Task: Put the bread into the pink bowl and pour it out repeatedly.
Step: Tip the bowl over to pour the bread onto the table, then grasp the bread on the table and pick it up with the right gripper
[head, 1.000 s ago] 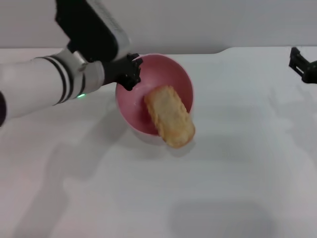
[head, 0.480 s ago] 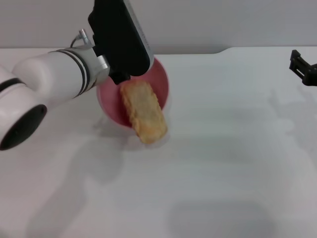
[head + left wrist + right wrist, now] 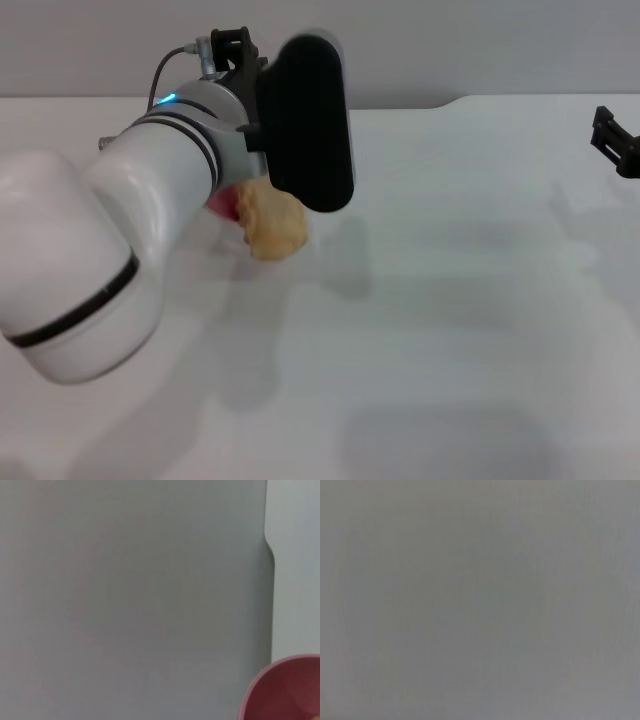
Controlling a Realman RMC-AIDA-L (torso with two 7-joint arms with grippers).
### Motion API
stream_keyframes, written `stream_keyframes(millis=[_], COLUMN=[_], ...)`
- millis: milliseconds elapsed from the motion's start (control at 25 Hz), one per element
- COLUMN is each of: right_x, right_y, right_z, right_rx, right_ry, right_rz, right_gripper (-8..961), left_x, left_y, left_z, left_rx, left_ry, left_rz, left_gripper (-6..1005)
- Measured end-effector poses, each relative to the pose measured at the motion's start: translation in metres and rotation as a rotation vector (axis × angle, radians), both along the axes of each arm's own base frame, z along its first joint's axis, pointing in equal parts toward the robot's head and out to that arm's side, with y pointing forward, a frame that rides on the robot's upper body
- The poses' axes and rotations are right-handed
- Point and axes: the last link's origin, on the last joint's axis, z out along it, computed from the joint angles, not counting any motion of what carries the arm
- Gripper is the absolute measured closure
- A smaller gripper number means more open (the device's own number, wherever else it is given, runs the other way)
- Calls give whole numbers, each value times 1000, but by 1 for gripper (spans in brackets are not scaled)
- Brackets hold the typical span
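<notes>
My left arm (image 3: pixel 200 170) reaches across the table's back left, and its black wrist (image 3: pixel 310 120) covers most of the pink bowl (image 3: pixel 222 205). Only a pink sliver shows under the arm. The left wrist view catches the bowl's rim and inside (image 3: pixel 285 690) in one corner. The bowl is tipped in the left gripper's grip, and the gripper's black fingers show at the top of the arm. The bread (image 3: pixel 270 225) sticks out from under the arm, pale golden side up, just above or on the table. My right gripper (image 3: pixel 618 140) sits far off at the table's right edge.
A white table (image 3: pixel 450 330) spreads out in front and to the right of the bowl. A grey wall (image 3: pixel 450 45) runs behind its far edge. The right wrist view is only plain grey.
The left arm has rolled over and risen, tipping the bowl further and covering it. The bread has slid left with it and now mostly hangs out. The right arm has not moved.
</notes>
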Motion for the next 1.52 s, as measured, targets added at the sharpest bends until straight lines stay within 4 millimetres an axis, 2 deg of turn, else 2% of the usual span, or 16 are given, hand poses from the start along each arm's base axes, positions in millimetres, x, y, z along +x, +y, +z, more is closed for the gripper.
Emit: stream_keyframes(millis=[240, 360, 520, 880, 1160, 1280, 1360, 1400, 1480, 1520], right_x=[-2, -3, -3, -2, -4, -4, -4, -4, -5, -7], right_y=[2, 2, 2, 1, 2, 2, 1, 1, 1, 2], right_z=[0, 0, 0, -1, -1, -1, -1, -1, -2, -2], right_rx=[0, 0, 0, -1, -1, -3, -5, -6, -7, -9], right_ry=[6, 8, 10, 23, 25, 26, 27, 27, 28, 29], right_rz=[5, 6, 6, -1, 5, 5, 2, 1, 5, 9], right_gripper=[218, 220, 222, 226, 229, 230, 231, 232, 233, 233], left_x=[9, 11, 15, 7, 14, 21, 31, 31, 48, 48], left_y=[-7, -12, -19, -31, -32, -31, -29, -29, -22, -22], left_z=[-5, -9, -16, -33, -34, -30, -23, -23, 0, 0], left_rx=[35, 68, 67, 80, 96, 109, 128, 128, 155, 155], left_ry=[134, 259, 315, 530, 556, 466, 314, 314, -59, -59], left_rz=[-105, -192, -247, -389, -433, -401, -336, -336, -172, -172], left_gripper=[951, 951, 951, 951, 951, 951, 951, 952, 952, 952])
